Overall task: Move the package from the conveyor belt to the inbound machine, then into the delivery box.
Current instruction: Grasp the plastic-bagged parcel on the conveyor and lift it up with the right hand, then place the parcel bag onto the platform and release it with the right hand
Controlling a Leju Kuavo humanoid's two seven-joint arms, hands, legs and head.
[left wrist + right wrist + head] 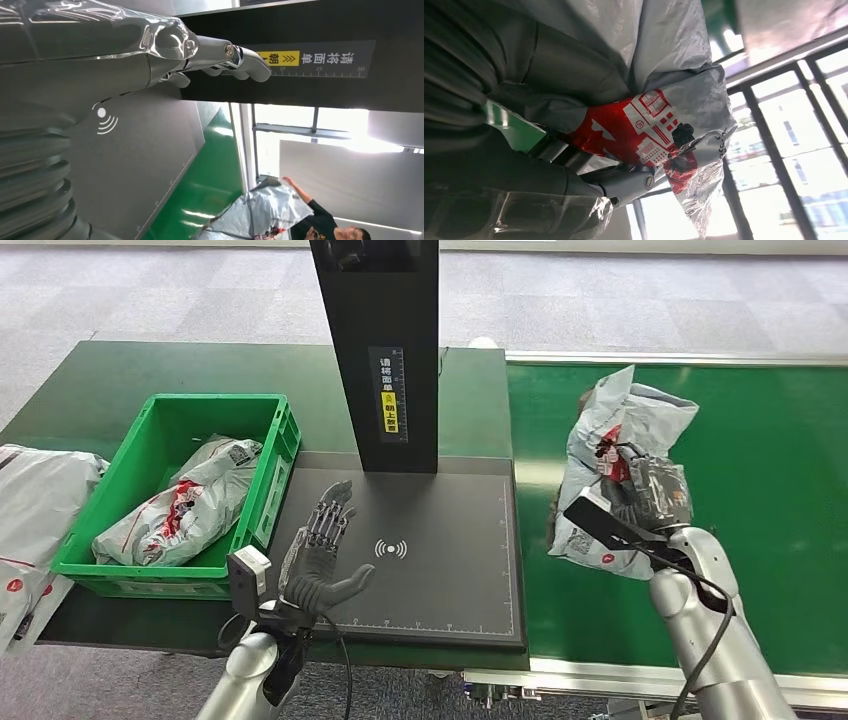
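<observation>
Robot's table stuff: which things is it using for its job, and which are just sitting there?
For the job:
- grey package, gripped in the right hand
- green conveyor belt
- black inbound machine
- green delivery box

Just sitting there:
- package in the box
- bags beside the box
- left hand, holding nothing

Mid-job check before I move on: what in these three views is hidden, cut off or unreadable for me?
- Package: its underside and any label are hidden; the right hand covers part of it in the head view.
- Right hand's fingers: mostly buried in package film in the right wrist view.
- Green bin: its floor is hidden by the bagged parcel.
- Grey bags: cut off by the left edge.
- Left hand: open over the scanner plate.
</observation>
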